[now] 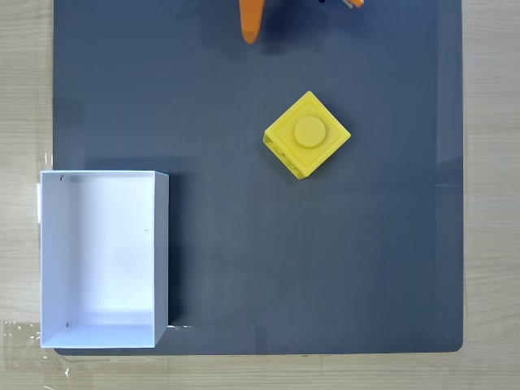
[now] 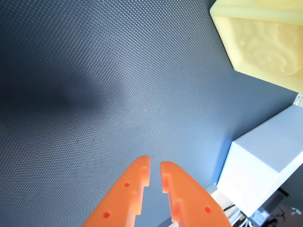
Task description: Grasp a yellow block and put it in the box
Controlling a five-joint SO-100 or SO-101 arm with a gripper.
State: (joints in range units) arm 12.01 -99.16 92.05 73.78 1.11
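Observation:
The yellow block (image 1: 307,134) stands stud-up on the dark mat, turned diagonally, right of centre in the fixed view. The white open-top box (image 1: 97,252) sits at the mat's lower left with nothing inside. An orange finger (image 1: 250,24) of my gripper pokes in from the top edge, above and to the left of the block and apart from it. In the wrist view my gripper (image 2: 155,165) hovers over bare mat, its jaws nearly together with only a thin slit and nothing held. The block (image 2: 265,42) is at the top right and the box (image 2: 265,165) at the lower right.
A dark grey mat (image 1: 325,268) covers most of the light wooden table (image 1: 24,81). Bare mat lies between the block and the box. Another orange arm part (image 1: 353,4) shows at the top edge.

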